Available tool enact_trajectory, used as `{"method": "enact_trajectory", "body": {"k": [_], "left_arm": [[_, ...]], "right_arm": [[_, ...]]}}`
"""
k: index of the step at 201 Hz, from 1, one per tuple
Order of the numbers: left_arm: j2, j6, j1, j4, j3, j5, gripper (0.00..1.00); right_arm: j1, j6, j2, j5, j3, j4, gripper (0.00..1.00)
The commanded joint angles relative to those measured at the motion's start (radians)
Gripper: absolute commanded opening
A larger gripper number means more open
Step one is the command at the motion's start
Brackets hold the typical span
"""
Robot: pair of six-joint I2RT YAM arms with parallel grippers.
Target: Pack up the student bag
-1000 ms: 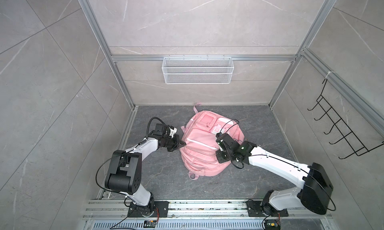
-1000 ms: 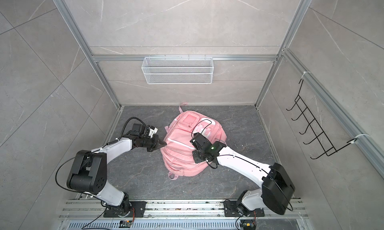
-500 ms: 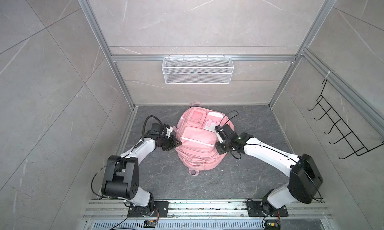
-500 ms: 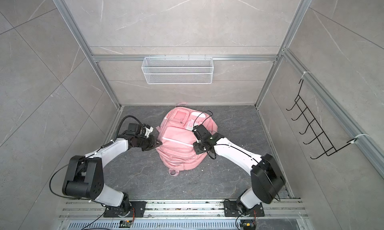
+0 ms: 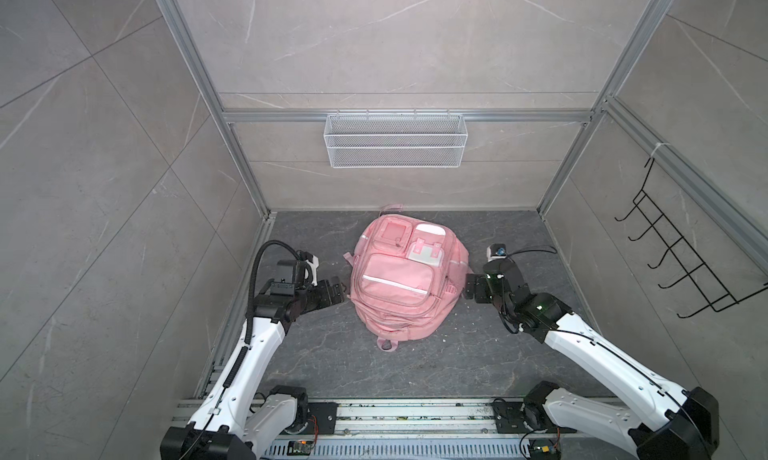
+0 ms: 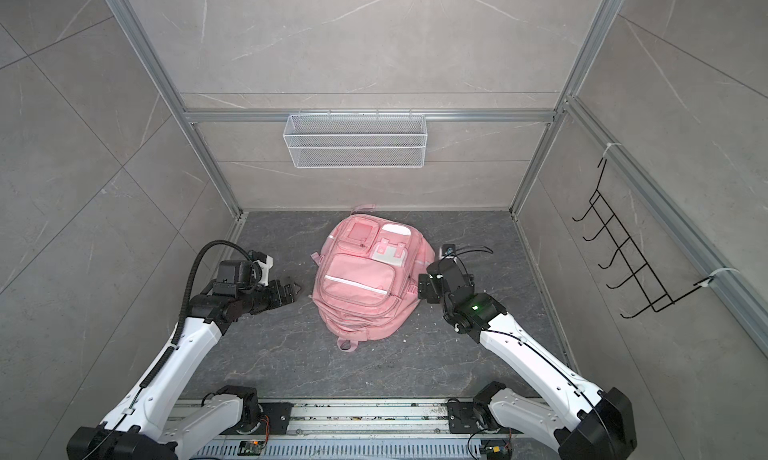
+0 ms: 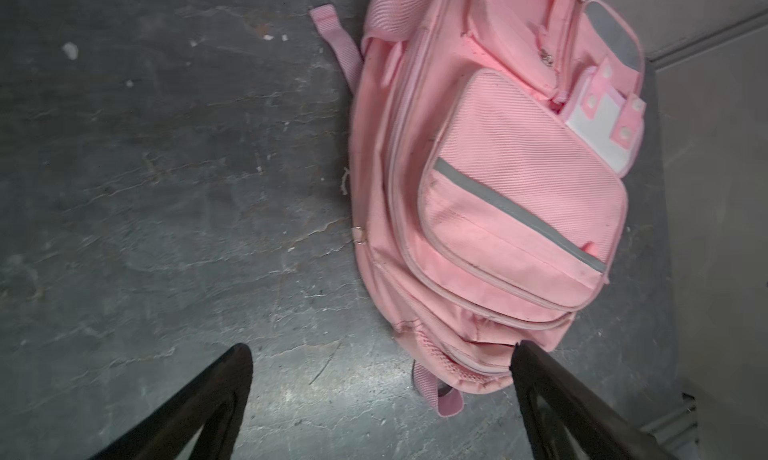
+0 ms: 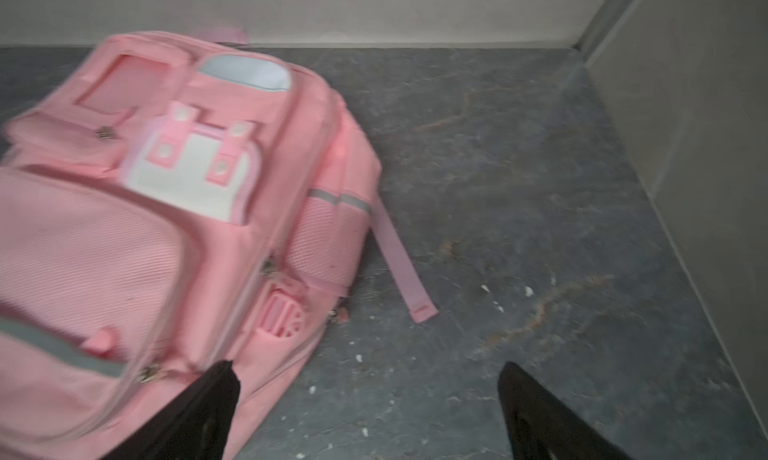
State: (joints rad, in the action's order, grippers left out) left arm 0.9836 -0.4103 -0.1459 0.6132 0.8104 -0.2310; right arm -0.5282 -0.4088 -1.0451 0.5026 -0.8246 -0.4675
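On the grey stone floor (image 5: 332, 366) the student bag (image 5: 399, 283) lies front-up toward the back wall (image 5: 395, 188), seemingly zipped, no items left out, with the left gripper (image 5: 337, 289) and right gripper (image 5: 471, 287) just beside it, spread wide and empty, so packing looks basically done.

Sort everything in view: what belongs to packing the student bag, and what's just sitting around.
For the job:
student bag
left gripper, jaws open
right gripper, jaws open

Just there:
white wire basket on the back wall
black hook rack on the side wall
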Motion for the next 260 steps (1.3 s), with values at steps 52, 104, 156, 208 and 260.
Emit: {"method": "enact_trajectory", "body": {"k": [52,104,156,208,260], "left_arm": [[0.029,0.046,0.009,-0.13,-0.067,0.66,1.0],[0.12,0.33,0.02,-0.631,-0.258,0.724,1.0],[0.311,0.472,0.058,-1.264,-0.437,0.577,1.0],[0.489,0.391,0.171,-1.427,-0.443,0.394,1.0],[0.514,0.379,0.195,-1.449,-0.448,0.358,1.0]], "right_arm": [[0.297,-0.232,0.037,0.243,0.274,0.318,1.0],[0.44,0.081,-0.214,-0.067,0.265,0.696,1.0],[0.487,0.268,-0.451,-0.247,0.262,0.954,1.0],[0.5,0.356,-0.471,-0.474,0.279,1.009,1.0],[0.501,0.375,-0.478,-0.51,0.472,1.384,1.0]]}}
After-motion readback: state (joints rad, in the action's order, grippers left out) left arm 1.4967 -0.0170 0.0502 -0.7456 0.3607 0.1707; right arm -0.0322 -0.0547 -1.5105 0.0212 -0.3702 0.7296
